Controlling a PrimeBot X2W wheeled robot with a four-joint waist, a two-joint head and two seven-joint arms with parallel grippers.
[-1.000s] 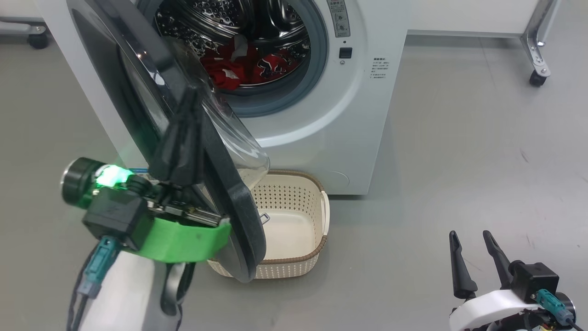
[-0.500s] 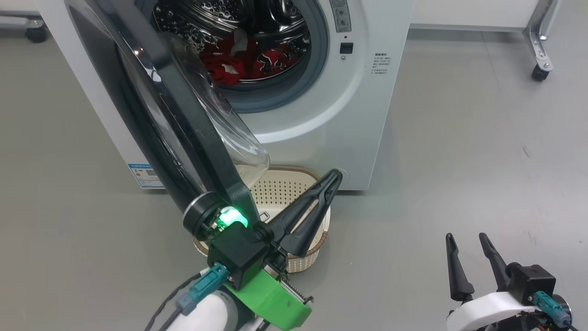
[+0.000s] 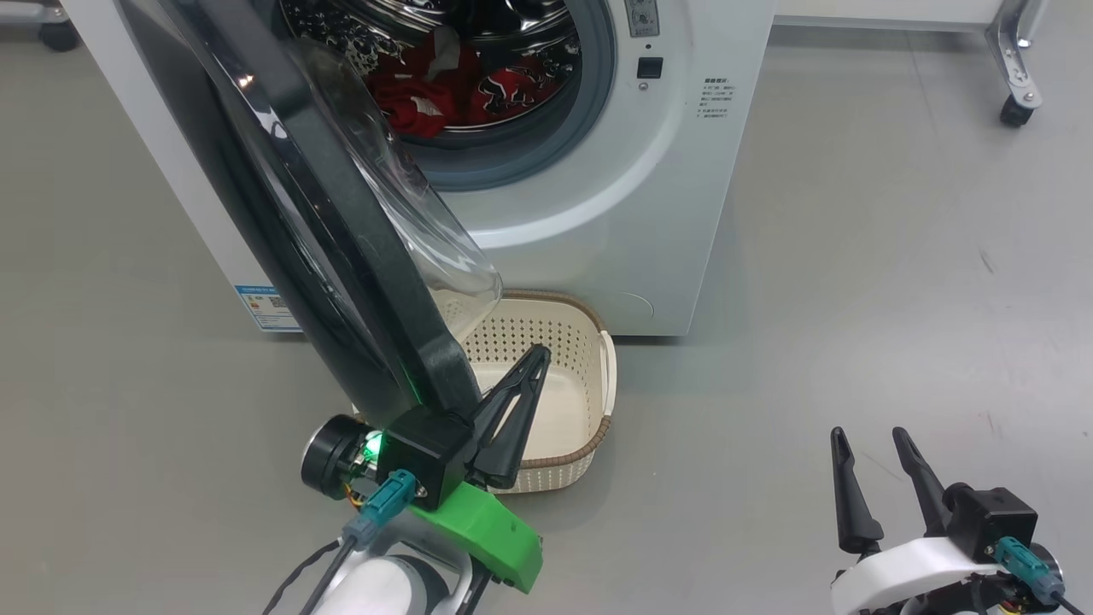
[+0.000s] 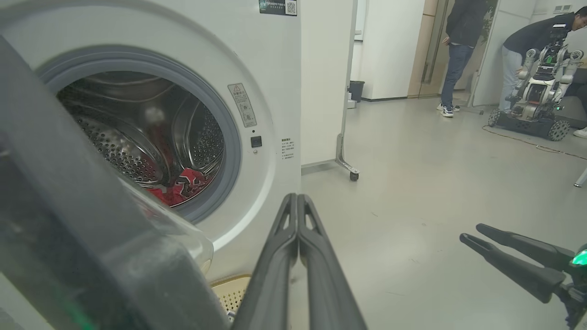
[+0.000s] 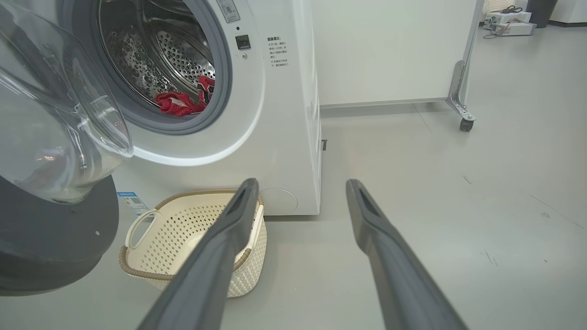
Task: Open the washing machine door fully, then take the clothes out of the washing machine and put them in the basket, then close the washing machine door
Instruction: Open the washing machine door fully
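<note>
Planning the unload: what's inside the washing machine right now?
Red clothes with white markings lie heaped at the bottom of the steel drum. The open washing machine door covers the drum's left side in the head view, so anything there is hidden.

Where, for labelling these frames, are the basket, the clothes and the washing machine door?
the basket (image 3: 538,333), head view, perforated far wall.
the clothes (image 3: 397,94), head view, red fabric.
the washing machine door (image 3: 354,231), head view, edge of the black ring.
</note>
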